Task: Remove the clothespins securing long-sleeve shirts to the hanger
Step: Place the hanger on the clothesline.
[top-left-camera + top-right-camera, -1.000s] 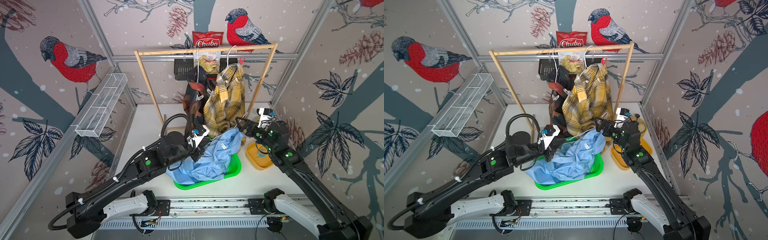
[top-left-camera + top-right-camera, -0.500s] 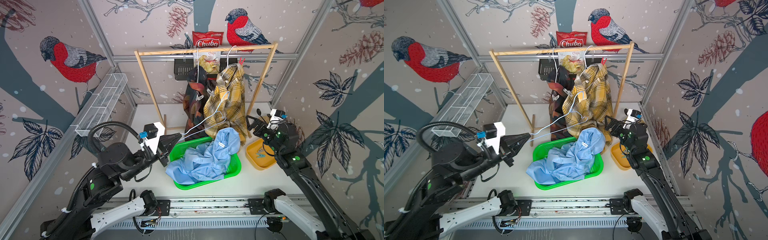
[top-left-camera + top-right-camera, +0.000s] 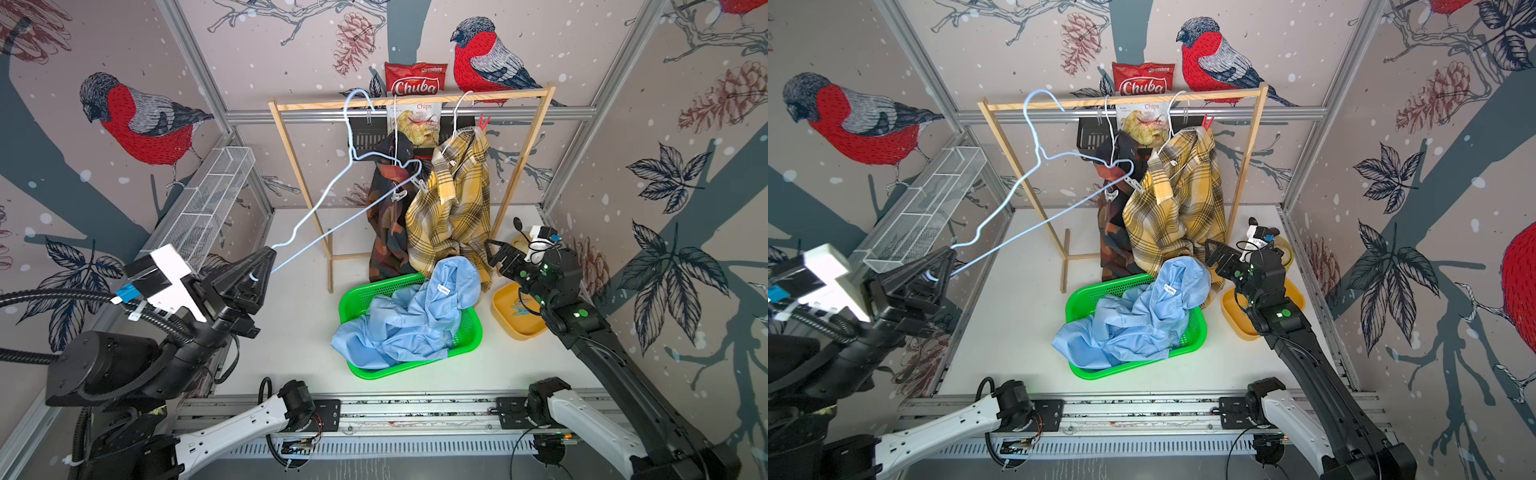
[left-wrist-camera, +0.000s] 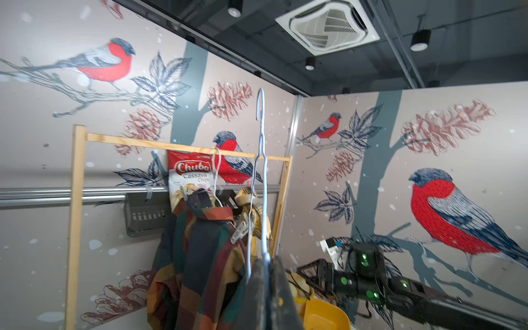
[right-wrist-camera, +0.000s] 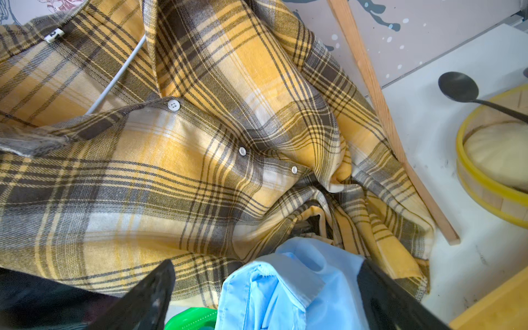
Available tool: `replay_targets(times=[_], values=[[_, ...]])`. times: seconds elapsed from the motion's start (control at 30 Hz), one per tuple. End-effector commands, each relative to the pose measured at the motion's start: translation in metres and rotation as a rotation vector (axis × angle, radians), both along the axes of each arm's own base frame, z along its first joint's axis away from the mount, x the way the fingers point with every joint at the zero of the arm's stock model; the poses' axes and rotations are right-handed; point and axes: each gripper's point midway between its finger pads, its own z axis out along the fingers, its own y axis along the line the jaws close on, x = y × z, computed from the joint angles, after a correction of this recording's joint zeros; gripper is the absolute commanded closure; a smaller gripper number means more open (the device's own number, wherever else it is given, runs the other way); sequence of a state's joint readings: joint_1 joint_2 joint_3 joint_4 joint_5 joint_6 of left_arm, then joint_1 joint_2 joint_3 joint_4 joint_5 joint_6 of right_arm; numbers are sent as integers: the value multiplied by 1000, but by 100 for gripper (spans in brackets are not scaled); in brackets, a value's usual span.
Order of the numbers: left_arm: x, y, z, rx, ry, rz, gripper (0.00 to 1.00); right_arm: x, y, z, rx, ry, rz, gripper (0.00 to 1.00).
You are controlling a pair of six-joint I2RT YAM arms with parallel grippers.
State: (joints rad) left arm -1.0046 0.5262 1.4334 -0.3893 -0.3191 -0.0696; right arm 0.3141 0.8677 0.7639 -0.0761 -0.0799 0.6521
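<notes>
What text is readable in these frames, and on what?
"Chuba": red band of the chips bag.
"Cassava Chips": same bag, under the brand, clearest in the left wrist view.
Small print at the bag's top edge: too small to read.
White neck label on the light blue shirt: printed, too small to read.
White collar tag on the yellow plaid shirt: one dark mark, illegible.

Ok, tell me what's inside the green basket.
The light blue shirt lies crumpled inside the green basket, part of it spilling over the rim. Anything beneath the shirt is covered and cannot be seen.
</notes>
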Motion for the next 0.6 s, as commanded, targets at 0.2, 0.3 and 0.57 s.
replay_targets(times=[0.2, 0.3, 0.57], values=[[38, 46, -2, -51, 66, 363, 100, 0, 3, -8, -1, -3, 14, 0], [53, 30, -7, 7, 76, 426, 100, 2, 6, -12, 8, 2, 25, 0], [92, -19, -1, 107, 76, 558, 100, 4, 13, -24, 3, 35, 55, 0]])
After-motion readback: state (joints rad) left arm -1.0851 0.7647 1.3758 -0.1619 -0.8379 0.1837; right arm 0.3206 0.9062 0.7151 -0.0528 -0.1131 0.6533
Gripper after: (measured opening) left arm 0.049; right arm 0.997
